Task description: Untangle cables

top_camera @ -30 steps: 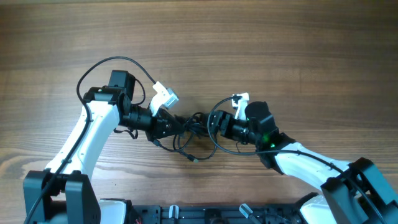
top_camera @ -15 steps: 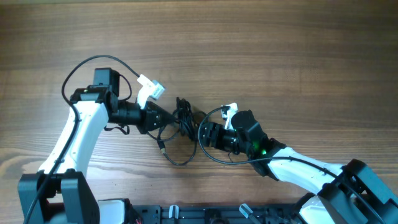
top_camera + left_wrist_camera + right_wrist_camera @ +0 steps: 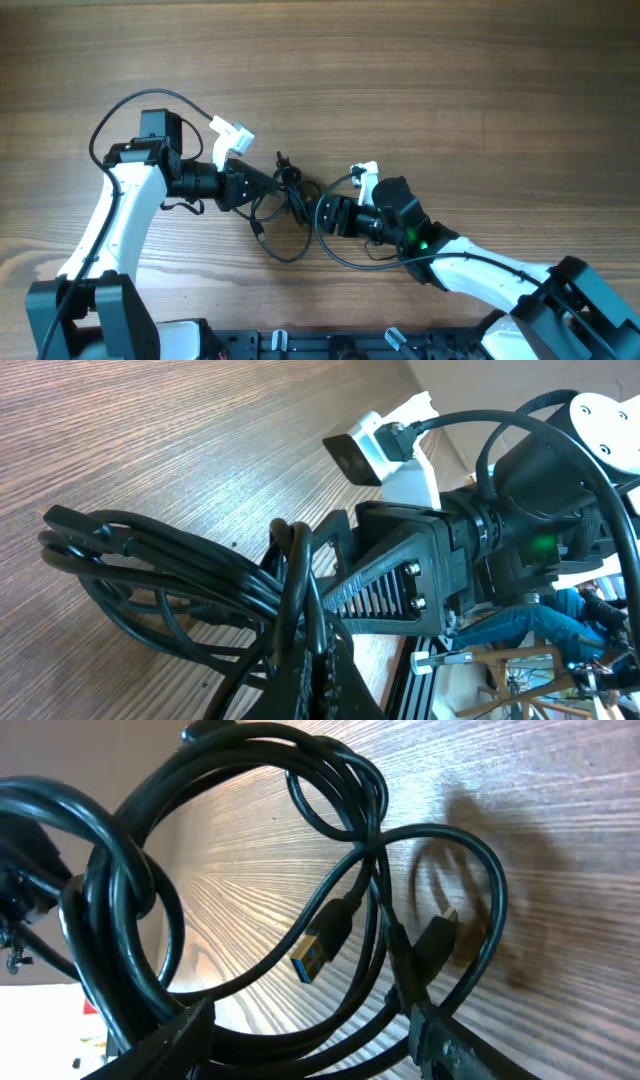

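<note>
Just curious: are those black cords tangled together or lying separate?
Tangled: the cables form one bundle, loops crossing and wound through each other in both wrist views.

Brown wood-grain laminate bench (image 3: 450,80) fills the overhead view, grain running 9 to 3 o'clock. Black metal rail with small fittings (image 3: 330,345) sits along its 6 o'clock edge. Light is even, with soft shadows on the grain. Left wrist view, 4 o'clock: blurred room clutter (image 3: 545,650) past the bench edge, too blurred to identify.
</note>
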`<state>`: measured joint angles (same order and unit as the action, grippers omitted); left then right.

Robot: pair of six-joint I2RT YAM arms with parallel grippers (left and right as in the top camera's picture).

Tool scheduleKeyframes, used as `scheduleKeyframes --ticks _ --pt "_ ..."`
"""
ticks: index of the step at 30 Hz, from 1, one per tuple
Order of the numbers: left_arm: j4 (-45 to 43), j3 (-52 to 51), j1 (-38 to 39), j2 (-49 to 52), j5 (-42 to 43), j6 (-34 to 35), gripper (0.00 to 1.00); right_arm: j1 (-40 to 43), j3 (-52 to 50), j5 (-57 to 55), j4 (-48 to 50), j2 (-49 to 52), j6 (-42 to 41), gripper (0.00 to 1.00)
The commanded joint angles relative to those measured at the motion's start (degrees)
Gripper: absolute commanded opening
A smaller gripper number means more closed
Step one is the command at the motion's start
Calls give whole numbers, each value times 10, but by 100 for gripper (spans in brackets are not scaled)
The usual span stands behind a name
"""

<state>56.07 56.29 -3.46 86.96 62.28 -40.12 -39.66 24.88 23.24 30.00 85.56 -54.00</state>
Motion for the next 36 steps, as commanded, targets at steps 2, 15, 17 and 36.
scheduleKeyframes --ticks 2,15,17,36 --pt "0 0 -2 3 26 3 4 42 41 110 -2 -3 63 64" --pt "1 0 -2 3 26 3 4 59 124 160 -105 -3 241 56" --pt "1 0 -1 3 26 3 4 59 165 139 -188 -3 317 63" --pt "3 0 -1 3 20 3 4 86 172 111 -246 0 485 60"
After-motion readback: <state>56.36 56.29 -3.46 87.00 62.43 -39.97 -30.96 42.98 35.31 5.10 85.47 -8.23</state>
